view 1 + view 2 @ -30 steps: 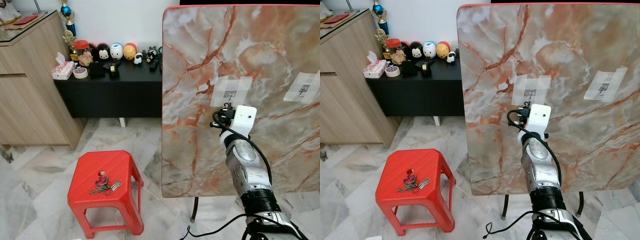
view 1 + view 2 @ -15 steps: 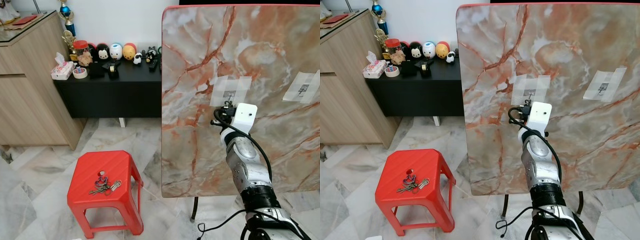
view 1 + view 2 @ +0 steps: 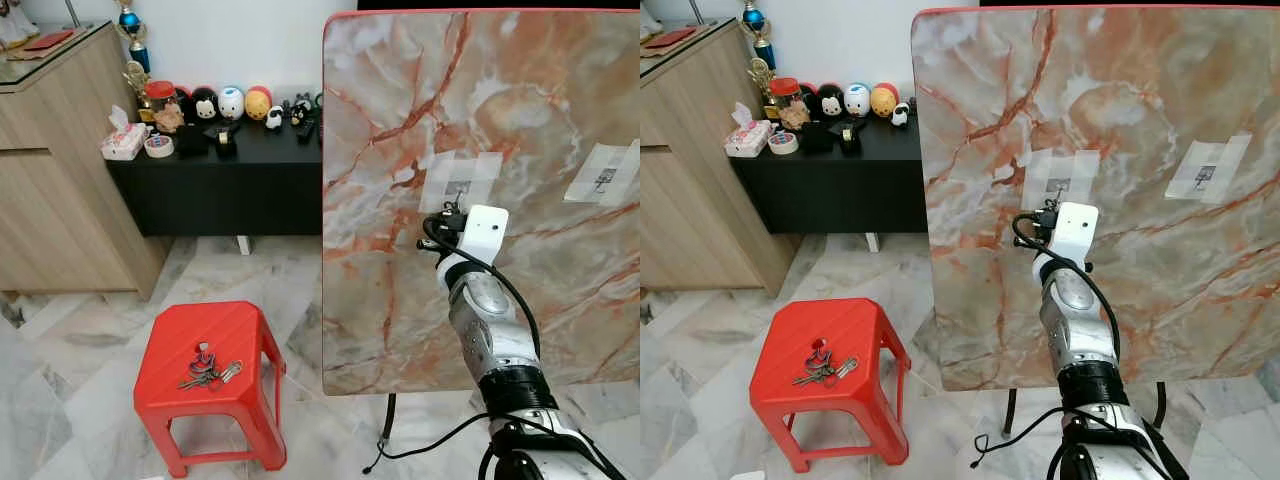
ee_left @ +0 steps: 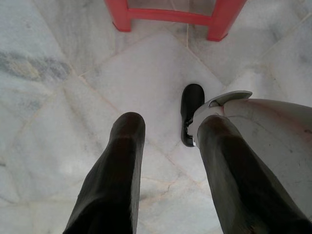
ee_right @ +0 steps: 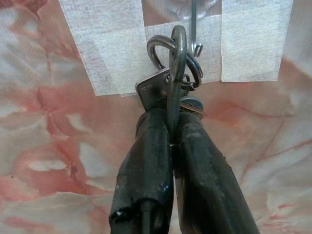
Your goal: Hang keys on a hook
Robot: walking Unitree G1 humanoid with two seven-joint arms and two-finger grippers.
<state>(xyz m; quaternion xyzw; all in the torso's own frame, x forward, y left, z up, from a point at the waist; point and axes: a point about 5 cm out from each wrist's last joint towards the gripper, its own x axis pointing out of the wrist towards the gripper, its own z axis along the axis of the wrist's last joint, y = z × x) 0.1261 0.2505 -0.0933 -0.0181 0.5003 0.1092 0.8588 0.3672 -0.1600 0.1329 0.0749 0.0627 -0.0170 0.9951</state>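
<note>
While my right gripper (image 5: 173, 141) stays pinched shut on the silver steel key ring with its keys (image 5: 170, 73), just below the small taped wire hook (image 5: 194, 29) on the upright marble board (image 3: 400, 120), I judge them light, stiff, slippery; holding the ring suits.

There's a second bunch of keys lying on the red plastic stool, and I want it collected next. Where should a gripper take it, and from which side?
Probably from straight above, closing on the ring end of the flat bunch of keys. It lies flat near the middle of the red plastic stool, and its blades fan out too thin to pinch. The left gripper hangs open near that stool.
</note>
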